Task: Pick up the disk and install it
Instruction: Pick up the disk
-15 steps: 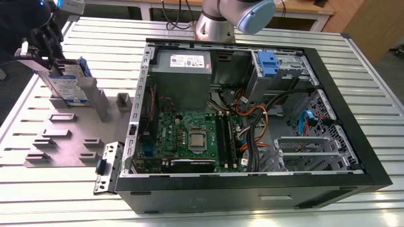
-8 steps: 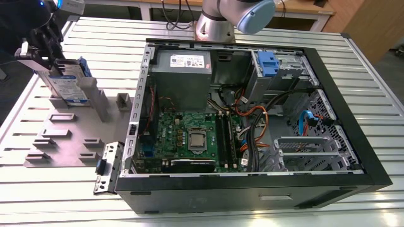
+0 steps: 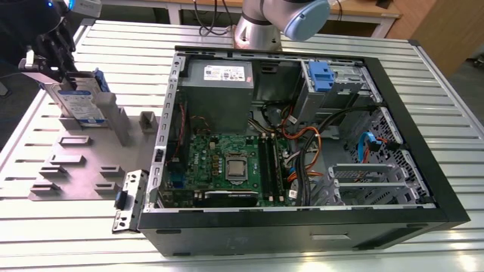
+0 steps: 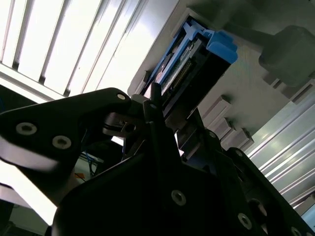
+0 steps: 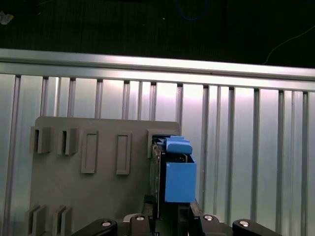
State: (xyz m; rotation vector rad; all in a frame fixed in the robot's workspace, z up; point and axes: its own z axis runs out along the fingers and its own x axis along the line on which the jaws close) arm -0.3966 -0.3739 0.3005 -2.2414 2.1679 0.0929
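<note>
At the upper left of the exterior view, the disk (image 3: 78, 101) stands on edge in a slot of the grey holder plate (image 3: 90, 164) on the counter (image 3: 68, 238). The gripper (image 3: 47, 72) sits at its upper end; I cannot tell whether it is clenched.

No print can be read on any surface inspected.

The disk (image 3: 69, 90) stands on edge directly at the claw (image 3: 45, 68). Its broad face carries a white-and-blue label (image 3: 80, 107); the lines of text on it are too small to make out.

Well apart from the claw, inside the open computer case (image 3: 423, 170), a grey metal box (image 3: 219, 96) bears a white sticker (image 3: 226, 72) with dark marks and a small coloured patch, none legible.

The circuit board (image 3: 219, 153), also well apart from the claw, shows fine pale markings, illegible.
</note>
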